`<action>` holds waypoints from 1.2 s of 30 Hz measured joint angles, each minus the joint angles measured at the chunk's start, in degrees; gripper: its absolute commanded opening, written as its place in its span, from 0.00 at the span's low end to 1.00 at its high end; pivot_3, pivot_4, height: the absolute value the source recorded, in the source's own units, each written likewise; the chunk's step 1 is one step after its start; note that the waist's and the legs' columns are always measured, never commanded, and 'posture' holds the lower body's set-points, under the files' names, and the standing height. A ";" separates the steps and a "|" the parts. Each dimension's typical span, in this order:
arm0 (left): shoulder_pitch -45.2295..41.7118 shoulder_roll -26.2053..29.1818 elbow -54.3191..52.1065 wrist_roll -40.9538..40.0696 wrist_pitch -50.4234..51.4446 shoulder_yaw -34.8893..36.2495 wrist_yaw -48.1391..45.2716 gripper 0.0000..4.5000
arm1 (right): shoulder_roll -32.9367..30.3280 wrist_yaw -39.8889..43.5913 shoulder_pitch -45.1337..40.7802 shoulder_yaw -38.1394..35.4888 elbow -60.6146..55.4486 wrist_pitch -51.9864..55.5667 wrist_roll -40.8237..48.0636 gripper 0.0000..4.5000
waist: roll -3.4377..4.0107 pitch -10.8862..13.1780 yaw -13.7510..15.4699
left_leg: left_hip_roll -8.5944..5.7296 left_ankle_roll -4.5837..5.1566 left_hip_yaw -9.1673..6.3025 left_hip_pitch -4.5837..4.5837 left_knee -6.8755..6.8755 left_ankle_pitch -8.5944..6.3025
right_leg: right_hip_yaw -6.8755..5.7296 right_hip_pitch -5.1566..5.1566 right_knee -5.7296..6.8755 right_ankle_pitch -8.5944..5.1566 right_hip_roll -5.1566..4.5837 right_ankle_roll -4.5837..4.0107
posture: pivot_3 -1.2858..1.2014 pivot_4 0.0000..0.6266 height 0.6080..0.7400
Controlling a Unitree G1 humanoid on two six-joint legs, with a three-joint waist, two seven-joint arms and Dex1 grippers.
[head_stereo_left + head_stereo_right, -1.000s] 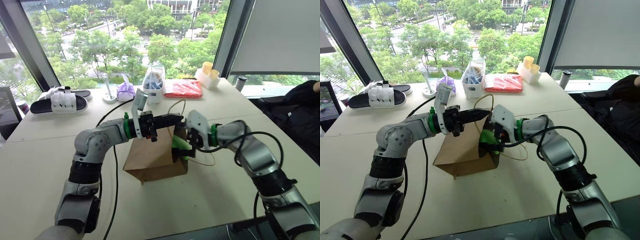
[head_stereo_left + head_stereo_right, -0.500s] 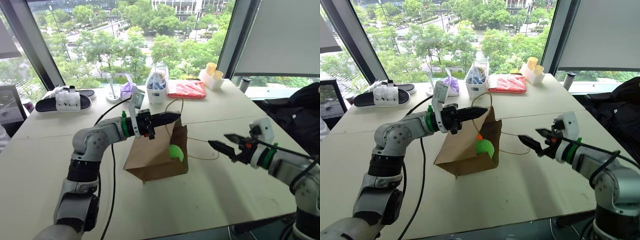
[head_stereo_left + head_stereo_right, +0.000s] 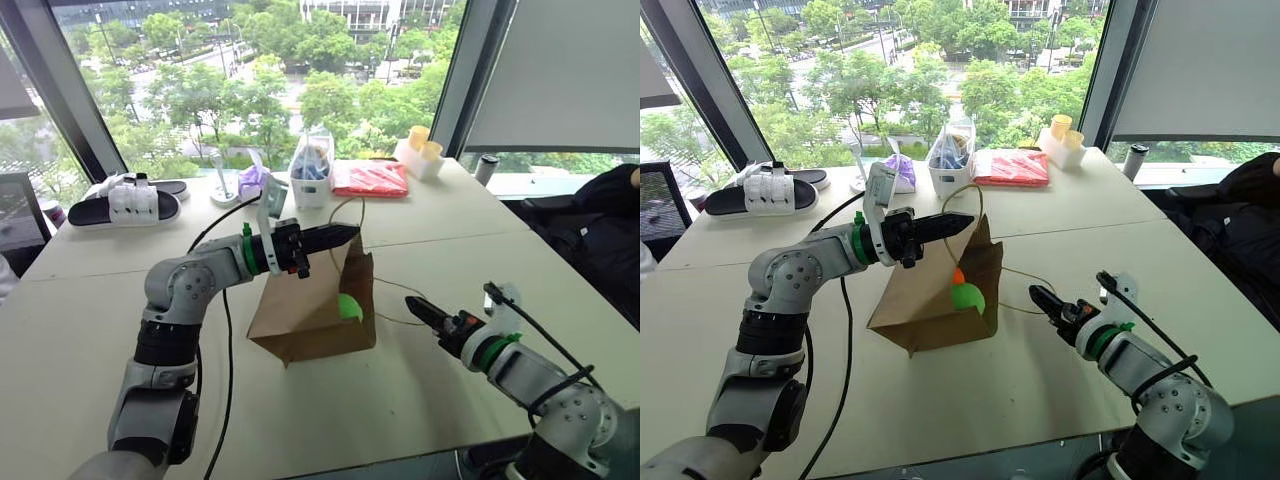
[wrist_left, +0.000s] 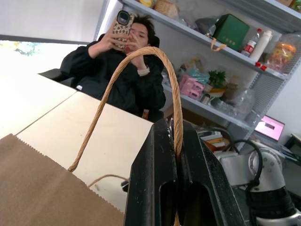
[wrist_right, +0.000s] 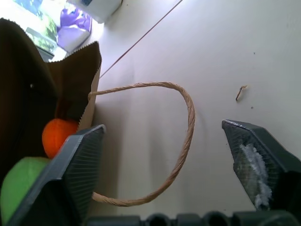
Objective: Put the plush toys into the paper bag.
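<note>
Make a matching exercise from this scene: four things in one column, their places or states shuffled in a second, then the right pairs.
Things:
1. Left end effector
2. Right end effector
3. Round light green plush toy
4. Flat red plastic packet

Places or states:
A. Lies near the window at the table's far side
B. Sits in the mouth of the brown kraft paper bag
C. Shut on the bag's upper twisted-cord handle
D. Open, holding nothing, beside the bag

Pairs: 1-C, 2-D, 3-B, 4-A
</note>
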 measured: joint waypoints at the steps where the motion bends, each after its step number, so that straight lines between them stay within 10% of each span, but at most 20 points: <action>1: 0.00 0.00 0.00 0.00 -0.01 0.01 0.03 0.00 | 0.43 -0.32 -0.62 -0.80 0.05 -0.04 1.16 0.58 | 0.01 0.00 -0.06 | 0.00 0.00 0.00 0.00 0.00 0.00 | 0.00 0.00 0.00 0.00 0.00 0.00 | 0.52 0.24 1.00; 6: 0.02 0.00 -0.09 0.00 -0.03 0.02 0.07 0.00 | 1.24 -2.14 -2.04 -2.44 -0.15 -0.55 5.48 0.01 | 0.01 0.00 -0.27 | 0.00 0.00 0.00 0.02 -0.02 0.00 | 0.00 0.00 0.00 0.00 0.07 0.00 | 0.52 0.24 1.00; 14: -0.62 -0.20 0.53 0.28 -1.96 -0.24 -1.29 0.00 | 0.27 -4.64 -5.47 -3.94 -0.44 -3.24 20.09 0.00 | 0.02 0.01 -1.06 | 0.03 0.00 -0.01 0.02 -0.03 0.00 | 0.03 0.00 0.00 0.00 0.08 0.00 | 0.52 0.24 1.00; 23: -7.94 0.73 8.94 1.11 -5.68 1.23 -3.89 0.00 | -14.81 -14.81 -9.91 1.71 -1.24 -22.59 50.26 0.00 | 0.03 0.02 -1.33 | 0.01 0.05 0.04 0.05 -0.08 -0.03 | 0.02 0.04 -0.06 0.00 0.09 0.00 | 0.52 0.24 1.00; 33: -4.79 -0.90 13.07 4.70 -8.51 1.05 -4.21 0.00 | -19.60 -20.46 -1.17 14.09 -1.21 -34.86 54.66 0.00 | 0.02 0.02 -0.95 | 0.03 0.06 0.00 -0.05 0.02 -0.03 | 0.03 0.05 -0.10 0.00 0.10 0.01 | 0.52 0.24 1.00; 36: -3.38 -1.55 13.64 5.34 -8.51 1.01 -3.72 0.00 | -21.58 -20.63 1.19 15.44 -1.21 -37.43 54.60 0.20 | 0.02 0.02 -0.95 | 0.02 0.06 0.00 -0.04 0.02 -0.03 | 0.02 0.05 -0.10 0.00 0.12 0.01 | 0.52 0.24 1.00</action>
